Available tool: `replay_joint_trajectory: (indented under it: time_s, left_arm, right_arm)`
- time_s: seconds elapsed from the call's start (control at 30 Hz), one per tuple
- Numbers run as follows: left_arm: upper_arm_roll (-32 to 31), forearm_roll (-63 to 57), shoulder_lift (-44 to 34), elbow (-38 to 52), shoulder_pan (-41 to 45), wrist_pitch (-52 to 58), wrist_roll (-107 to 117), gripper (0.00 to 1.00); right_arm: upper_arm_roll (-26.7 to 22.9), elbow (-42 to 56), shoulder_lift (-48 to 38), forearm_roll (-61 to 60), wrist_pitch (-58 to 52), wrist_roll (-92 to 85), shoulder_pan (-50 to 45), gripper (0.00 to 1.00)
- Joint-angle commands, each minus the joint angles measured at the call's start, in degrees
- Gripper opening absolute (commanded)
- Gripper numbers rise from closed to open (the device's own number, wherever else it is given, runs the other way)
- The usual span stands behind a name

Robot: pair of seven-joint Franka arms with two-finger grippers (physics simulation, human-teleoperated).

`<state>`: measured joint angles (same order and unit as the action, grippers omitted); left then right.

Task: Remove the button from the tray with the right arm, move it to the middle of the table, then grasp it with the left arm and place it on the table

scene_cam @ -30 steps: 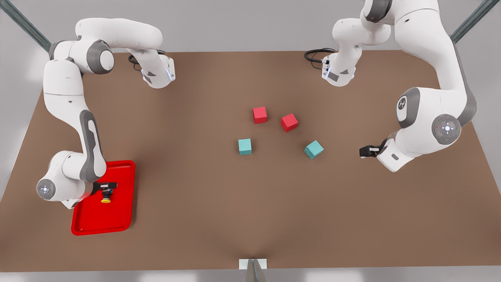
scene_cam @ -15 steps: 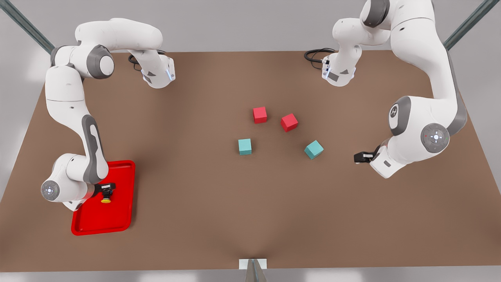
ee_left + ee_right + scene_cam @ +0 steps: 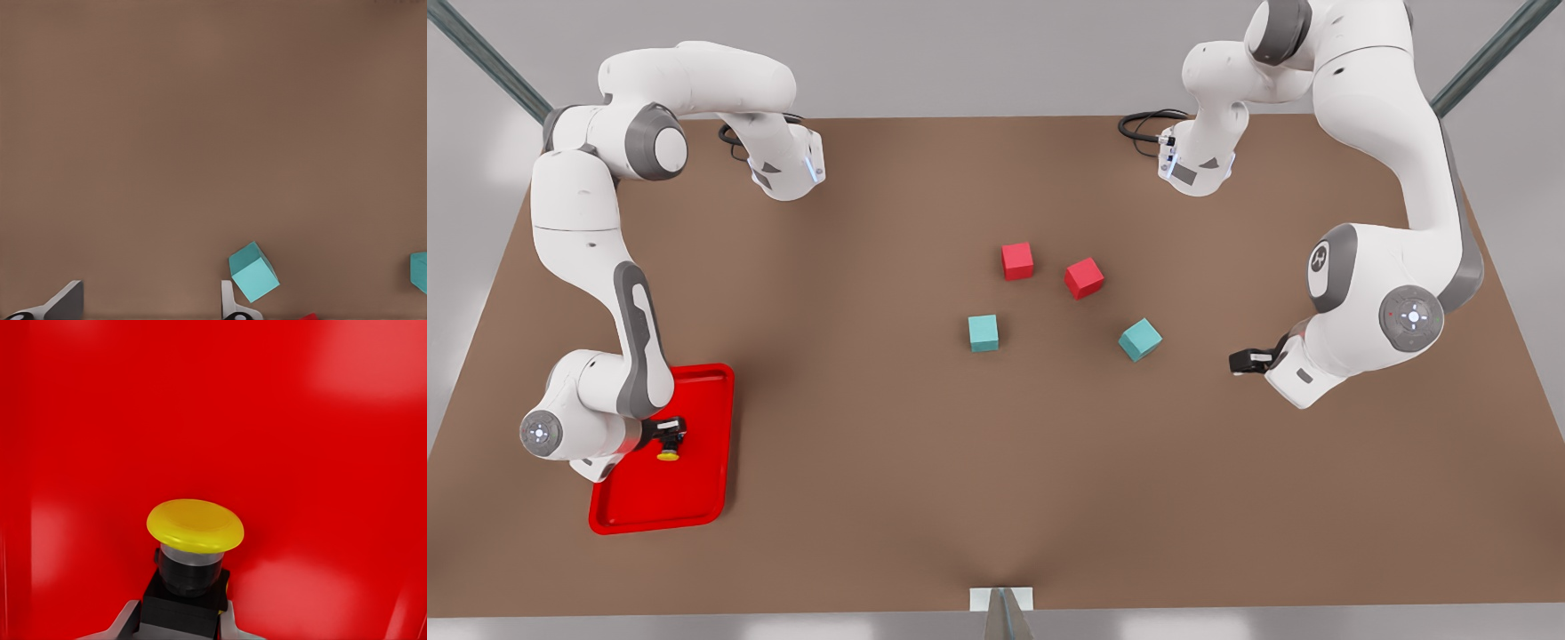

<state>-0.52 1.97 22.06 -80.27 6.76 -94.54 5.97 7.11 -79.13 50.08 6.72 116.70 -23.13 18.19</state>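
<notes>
Right gripper (image 3: 669, 433) clamps the button (image 3: 195, 550) over the tray (image 3: 703, 498) — carry and handover remain; left gripper (image 3: 1240, 362) waits, jaws parted.

Pale grey plain wall (image 3: 978, 53) at the far side, softly lit. Dark grey metal struts running diagonally: one at far left (image 3: 480, 58), one at far right (image 3: 1489, 49). Small white bracket with a grey metal post (image 3: 1002, 604) at the near edge, centre.
</notes>
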Motion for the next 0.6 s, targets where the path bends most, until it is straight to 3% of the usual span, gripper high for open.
replay_joint_trajectory:
  time_s: [0.0, 0.2, 0.3, 0.37, 0.47, 0.5, 0.57]
  left_arm:
    - [0.0, 0.0, 0.0, 0.0, 0.0, 0.0, 0.3, 1.0]
    - [0.0, 0.0, 0.1, 0.0, 0.0, 0.0, 0.3, 1.0]
    - [0.0, 0.0, -0.1, 0.1, 0.0, 0.0, 0.3, 1.0]
    - [0.1, 0.0, -0.2, 0.0, -0.3, 0.0, 0.1, 1.0]
    - [0.2, -0.1, -0.3, 0.0, -0.7, 0.0, -0.3, 1.0]
    - [0.2, -0.8, -0.3, 0.0, -0.7, 0.0, -0.3, 1.0]
    - [0.2, -0.8, -0.3, 0.0, -0.8, 0.0, -0.4, 1.0]
  right_arm:
    - [0.0, 0.0, -0.1, 0.0, 0.0, -2.1, 0.0, 0.51]
    - [0.1, 0.0, -2.8, -0.6, -1.4, -1.2, 0.0, 0.5]
    - [0.9, 0.1, -8.1, -0.7, -10.2, 3.3, -0.6, 0.5]
    - [9.3, 4.2, -9.7, -0.5, -18.6, 15.1, -0.6, 0.49]
    - [21.3, 4.5, -10.3, -0.5, -19.0, 33.1, -0.6, 0.49]
    - [23.7, 5.4, -10.0, -0.5, -19.0, 37.9, -1.8, 0.49]
    - [23.8, 8.8, -9.6, -2.9, -18.5, 46.3, -7.6, 0.49]
